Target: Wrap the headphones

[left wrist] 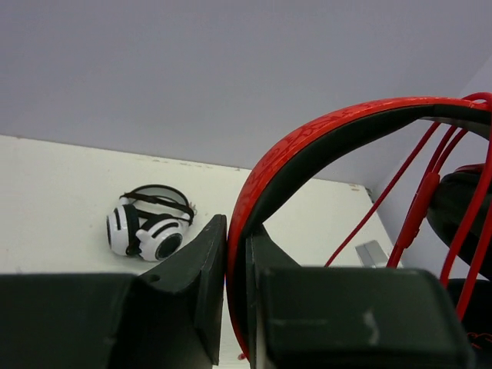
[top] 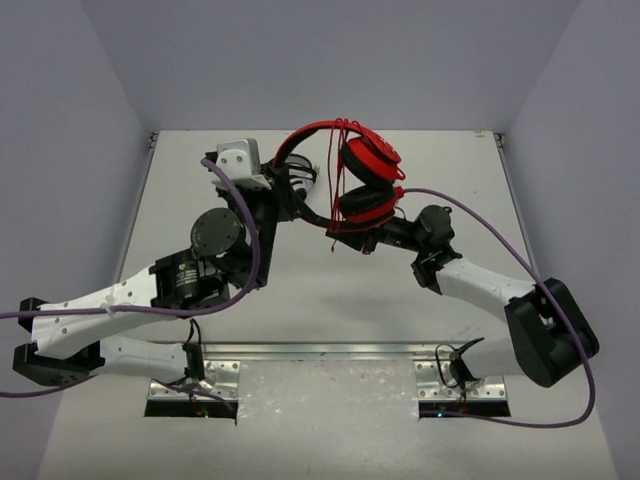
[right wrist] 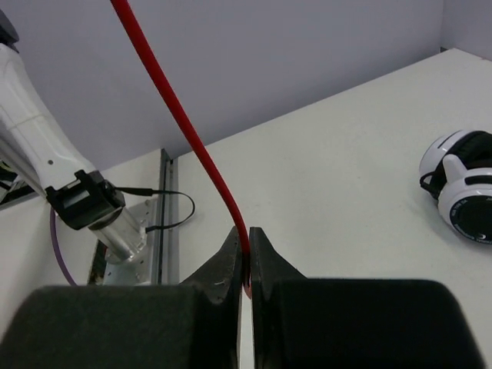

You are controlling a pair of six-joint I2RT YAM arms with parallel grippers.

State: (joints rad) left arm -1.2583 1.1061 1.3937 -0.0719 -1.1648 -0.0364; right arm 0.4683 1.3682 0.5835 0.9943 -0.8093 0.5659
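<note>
While the red headphones (top: pixel 362 175) hang above the table (top: pixel 330 300) near the middle of its far edge, their glossy, curved, black-lined headband (left wrist: pixel 307 138) is pinched between the closed black jaws of the left gripper (left wrist: pixel 237 254). Loops of thin red cable (right wrist: pixel 192 138) cross the band and the round, black-cushioned cups (top: pixel 368 198). The right gripper (right wrist: pixel 247 240) is clamped on one taut, smooth strand of that cable on the cups' near side, and a white headset (right wrist: pixel 461 192) with rounded shells lies apart on the matte white table.
</note>
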